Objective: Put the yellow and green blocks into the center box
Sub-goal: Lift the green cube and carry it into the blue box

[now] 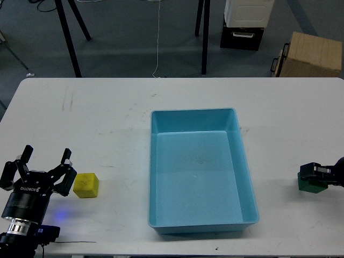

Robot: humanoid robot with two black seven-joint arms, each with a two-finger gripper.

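Observation:
A yellow block (86, 185) lies on the white table (107, 123) at the front left. My left gripper (45, 161) is open just left of it, with one finger (66, 159) close to the block but apart from it. A green block (310, 186) is held by my right gripper at the front right. My right gripper (315, 172) is dark and sits over the block's top; its fingers cannot be told apart. The light blue box (236, 161) stands empty in the table's middle.
Beyond the table's far edge are black stand legs (69, 37), a black and white case (244, 24) and a wooden cabinet (312, 54) on the floor.

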